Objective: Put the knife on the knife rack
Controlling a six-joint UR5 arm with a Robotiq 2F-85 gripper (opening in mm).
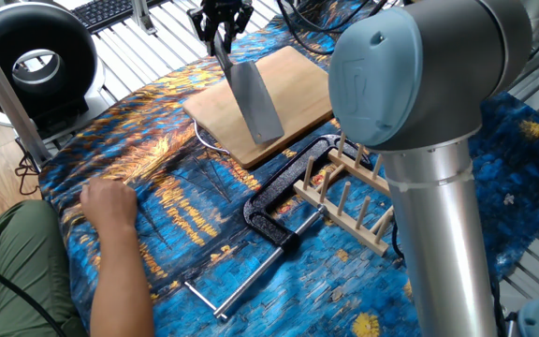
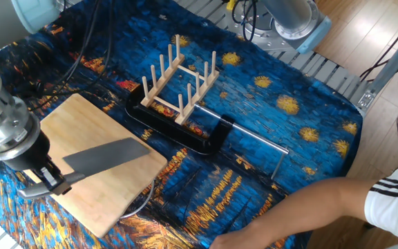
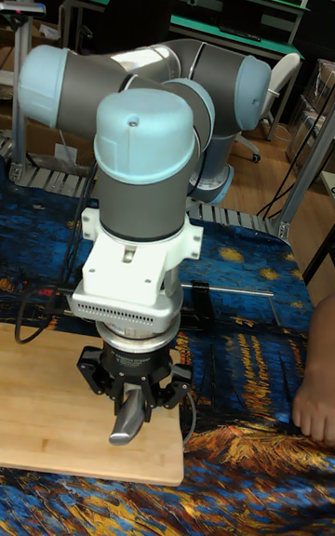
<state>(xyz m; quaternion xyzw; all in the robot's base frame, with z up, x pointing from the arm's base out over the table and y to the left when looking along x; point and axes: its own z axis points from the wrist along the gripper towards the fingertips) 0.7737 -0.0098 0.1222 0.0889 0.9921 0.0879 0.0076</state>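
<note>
The knife (image 1: 254, 101) has a broad silver-grey blade (image 2: 106, 155) and hangs slanted just above the bamboo cutting board (image 2: 68, 131). My gripper (image 1: 217, 34) is shut on its handle end, seen also as the gripper (image 2: 50, 185) at the board's near-left edge and from the front as the gripper (image 3: 130, 424). The knife rack (image 2: 179, 81), pale wood with upright pegs, stands apart to the right of the board; the same knife rack (image 1: 349, 198) sits partly behind my arm.
A black clamp (image 1: 284, 192) with a thin metal bar (image 2: 244, 137) lies against the rack. A person's hand (image 1: 110, 204) rests on the blue patterned cloth; an arm (image 2: 302, 207) reaches in at the near edge. A black round fan (image 1: 36, 61) stands off the table.
</note>
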